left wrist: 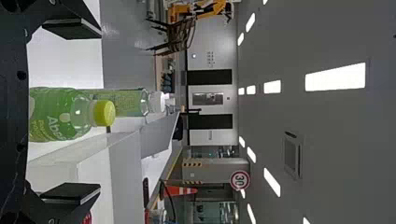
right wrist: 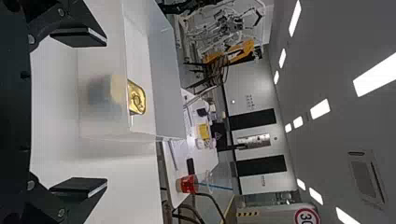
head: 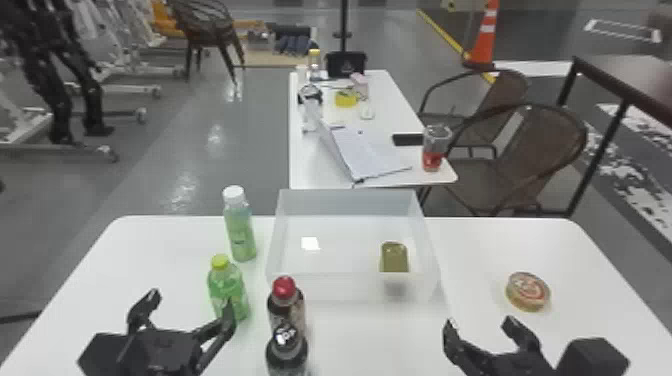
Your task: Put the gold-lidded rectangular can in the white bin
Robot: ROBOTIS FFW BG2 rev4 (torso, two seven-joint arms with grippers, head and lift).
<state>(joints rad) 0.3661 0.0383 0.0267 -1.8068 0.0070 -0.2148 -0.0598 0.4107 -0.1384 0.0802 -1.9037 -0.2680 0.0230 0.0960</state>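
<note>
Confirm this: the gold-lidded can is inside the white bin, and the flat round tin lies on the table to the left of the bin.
Not quite: the head view shows the flat round tin on the table to the right of the white bin. The gold-lidded can is inside it.

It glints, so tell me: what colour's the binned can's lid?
The lid is gold, clearest in the right wrist view.

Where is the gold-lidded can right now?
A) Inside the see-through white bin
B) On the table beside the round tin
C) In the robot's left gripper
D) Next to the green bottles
A: the gold-lidded can sits within the walls of the bin.
</note>
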